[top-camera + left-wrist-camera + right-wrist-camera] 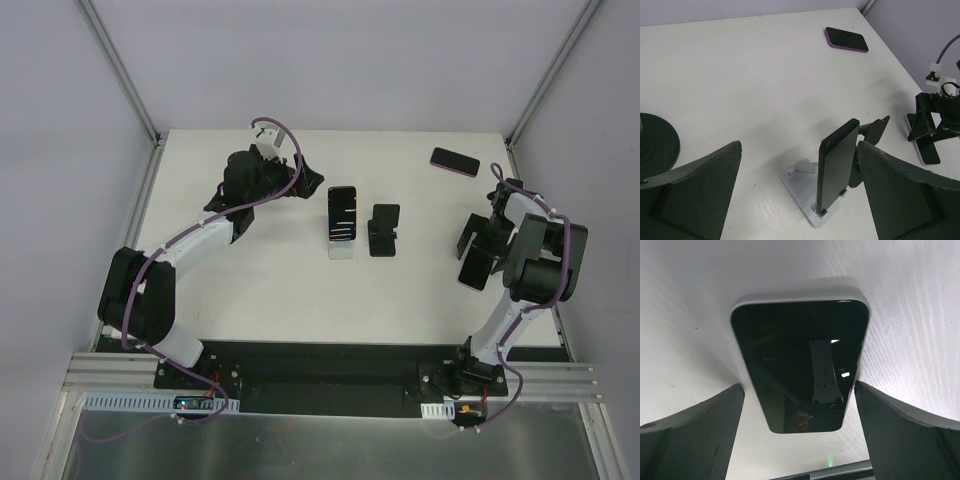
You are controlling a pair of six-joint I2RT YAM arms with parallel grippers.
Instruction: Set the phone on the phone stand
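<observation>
Phone (800, 365) lies flat, looks slick and rigid; your right gripper (799, 386) hangs wide open astride it. Pinch the long edges, gently.

The left arm (190, 240) is bent sharply at the elbow and stretched forward and inward from its base. The left tool (296, 178) is carried at its far end, levelled well above the table, with the jaws spread wide and empty. The right arm (512, 300) reaches forward from its base. The right tool (472, 252) is pointed downward, its jaws likewise held wide apart and empty.
</observation>
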